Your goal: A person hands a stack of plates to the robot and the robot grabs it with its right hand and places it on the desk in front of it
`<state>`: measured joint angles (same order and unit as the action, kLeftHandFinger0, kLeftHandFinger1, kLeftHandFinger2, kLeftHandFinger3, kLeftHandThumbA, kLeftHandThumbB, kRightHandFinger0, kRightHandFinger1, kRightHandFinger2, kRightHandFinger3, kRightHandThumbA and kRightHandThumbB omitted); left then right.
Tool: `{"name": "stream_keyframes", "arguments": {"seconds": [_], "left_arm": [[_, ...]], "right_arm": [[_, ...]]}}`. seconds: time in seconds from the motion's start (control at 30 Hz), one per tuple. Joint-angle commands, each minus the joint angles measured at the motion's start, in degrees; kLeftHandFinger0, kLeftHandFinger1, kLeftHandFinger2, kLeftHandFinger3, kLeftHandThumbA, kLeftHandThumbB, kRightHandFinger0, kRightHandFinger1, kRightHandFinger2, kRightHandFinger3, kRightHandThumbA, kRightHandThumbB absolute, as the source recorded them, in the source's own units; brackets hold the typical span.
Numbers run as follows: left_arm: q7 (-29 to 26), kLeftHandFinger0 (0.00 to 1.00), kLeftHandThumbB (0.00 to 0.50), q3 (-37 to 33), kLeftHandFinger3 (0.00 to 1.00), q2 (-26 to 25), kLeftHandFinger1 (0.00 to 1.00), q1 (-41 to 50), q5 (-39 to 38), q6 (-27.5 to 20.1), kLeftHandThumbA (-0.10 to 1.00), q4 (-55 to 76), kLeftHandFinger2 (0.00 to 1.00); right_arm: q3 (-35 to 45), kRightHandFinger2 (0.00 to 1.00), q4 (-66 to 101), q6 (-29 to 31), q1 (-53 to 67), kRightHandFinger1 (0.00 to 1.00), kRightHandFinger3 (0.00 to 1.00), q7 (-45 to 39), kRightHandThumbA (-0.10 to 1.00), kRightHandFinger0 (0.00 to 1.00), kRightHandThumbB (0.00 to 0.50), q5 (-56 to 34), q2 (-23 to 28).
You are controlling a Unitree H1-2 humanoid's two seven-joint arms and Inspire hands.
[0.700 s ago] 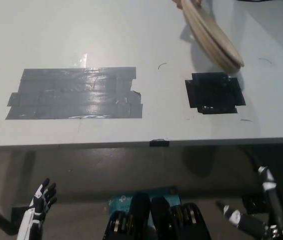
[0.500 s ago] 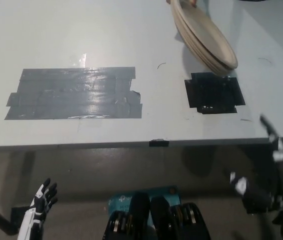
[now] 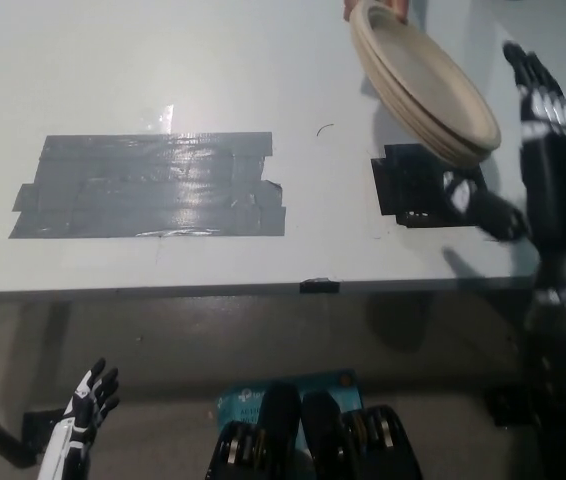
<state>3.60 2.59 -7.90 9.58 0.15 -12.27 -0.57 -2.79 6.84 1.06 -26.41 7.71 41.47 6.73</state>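
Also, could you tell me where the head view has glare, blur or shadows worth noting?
Head view: bright glare on the grey tape patch; the stack of plates casts a soft shadow on the desk; the right hand is slightly motion-blurred at its lower part; the left hand hangs in dim light below the desk edge.

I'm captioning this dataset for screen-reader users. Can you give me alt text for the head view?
A person's hand holds a tilted stack of plates over a white desk while the robot's black right hand, open, reaches up beside it. The white left hand hangs below the desk edge.
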Motion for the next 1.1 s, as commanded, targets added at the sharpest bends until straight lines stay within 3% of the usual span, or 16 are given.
{"name": "stream_keyframes", "arguments": {"seconds": [0.0,0.07,0.1,0.2,0.33,0.53,0.63,0.7,0.73,0.87,0.9,0.93,0.97,1.0,1.03,1.07], "left_arm": [[0.4,1.0,0.313,0.0,1.0,-0.4,1.0,-0.7,-0.6,-2.2,1.0,0.5,1.0],[0.3,1.0,0.317,0.1,1.0,-0.2,1.0,-0.5,-0.7,-2.4,1.0,0.6,1.0],[0.2,1.0,0.312,0.0,1.0,-0.2,1.0,-0.4,-0.6,-2.0,1.0,1.0,1.0],[0.3,1.0,0.304,0.0,1.0,-0.3,1.0,-0.1,-0.3,-1.8,1.0,1.4,1.0],[0.2,1.0,0.291,0.0,1.0,-0.3,1.0,0.2,-0.1,-1.6,1.0,1.8,1.0],[0.2,1.0,0.314,0.1,1.0,-0.2,1.0,-0.1,-0.5,-1.9,1.0,1.1,1.0],[0.0,1.0,0.3,0.1,1.0,-0.1,1.0,0.0,-0.2,-1.6,1.0,1.4,1.0],[-0.2,1.0,0.28,0.2,1.0,-0.1,1.0,0.0,0.1,-1.8,1.0,1.4,1.0],[-0.3,1.0,0.281,0.2,1.0,-0.1,1.0,-0.1,0.2,-2.0,1.0,1.3,1.0],[-0.3,1.0,0.292,0.1,1.0,0.1,1.0,0.5,0.2,-1.7,1.0,1.6,1.0],[-0.2,1.0,0.29,0.1,1.0,0.1,1.0,0.5,0.0,-1.2,1.0,2.0,1.0],[-0.1,1.0,0.289,0.1,1.0,-0.1,1.0,0.6,0.1,-1.0,1.0,2.4,1.0],[0.0,1.0,0.288,0.1,1.0,-0.2,1.0,0.5,0.1,-0.9,1.0,2.5,1.0],[-0.1,1.0,0.283,0.1,1.0,-0.3,1.0,0.2,0.4,-1.6,1.0,2.2,1.0],[-0.1,1.0,0.287,0.0,1.0,-0.4,1.0,-0.2,0.6,-1.8,1.0,1.8,1.0],[-0.1,1.0,0.29,0.0,1.0,-0.4,1.0,-0.4,0.7,-2.1,1.0,1.5,1.0]], "right_arm": [[-1.0,1.0,-7.2,-2.9,-7.8,1.0,1.0,4.5,0.91,1.0,0.4,6.6,1.5],[-1.8,1.0,-9.9,-3.2,-9.8,1.0,1.0,4.3,0.85,1.0,0.411,6.6,1.6],[-2.1,1.0,-10.6,-4.0,-10.5,1.0,1.0,3.5,0.89,1.0,0.414,6.7,1.7],[-3.5,1.0,-13.5,-5.5,-12.9,1.0,1.0,2.1,0.79,1.0,0.422,6.4,1.7],[-5.2,1.0,-13.7,-6.1,-13.5,1.0,1.0,-1.3,0.88,1.0,0.498,4.9,2.3],[-6.5,1.0,-16.1,-4.5,-15.4,1.0,1.0,-4.6,0.86,1.0,0.5,1.7,3.5],[-7.3,1.0,-17.7,-4.2,-16.6,1.0,1.0,-5.7,0.86,1.0,0.5,1.6,4.4],[-8.3,1.0,-18.8,-5.2,-17.6,1.0,1.0,-6.2,0.76,1.0,0.5,3.1,5.0],[-9.4,1.0,-20.1,-7.7,-18.7,1.0,1.0,-6.5,0.66,1.0,0.5,5.7,5.4],[-12.3,1.0,-24.1,-13.2,-20.7,1.0,1.0,-8.1,0.62,1.0,0.472,10.9,7.0],[-12.4,0.61,-25.6,-14.5,-21.3,0.72,0.72,-8.6,0.56,0.92,0.343,10.7,7.5],[-12.2,0.22,-26.3,-15.3,-21.5,0.18,0.37,-9.5,0.59,0.23,0.326,9.6,7.7],[-12.2,0.05,-26.4,-15.7,-21.6,0.04,0.22,-9.8,0.6,0.05,0.322,9.3,8.0],[-11.8,0.03,-26.7,-15.2,-21.0,0.0,0.2,-8.1,0.6,0.0,0.138,8.9,7.9],[-11.3,0.07,-26.4,-14.7,-20.4,0.0,0.24,-6.6,0.62,0.0,0.069,8.3,7.8],[-10.9,0.13,-25.5,-14.3,-19.8,0.03,0.28,-5.8,0.64,0.0,0.041,7.7,7.7]]}}
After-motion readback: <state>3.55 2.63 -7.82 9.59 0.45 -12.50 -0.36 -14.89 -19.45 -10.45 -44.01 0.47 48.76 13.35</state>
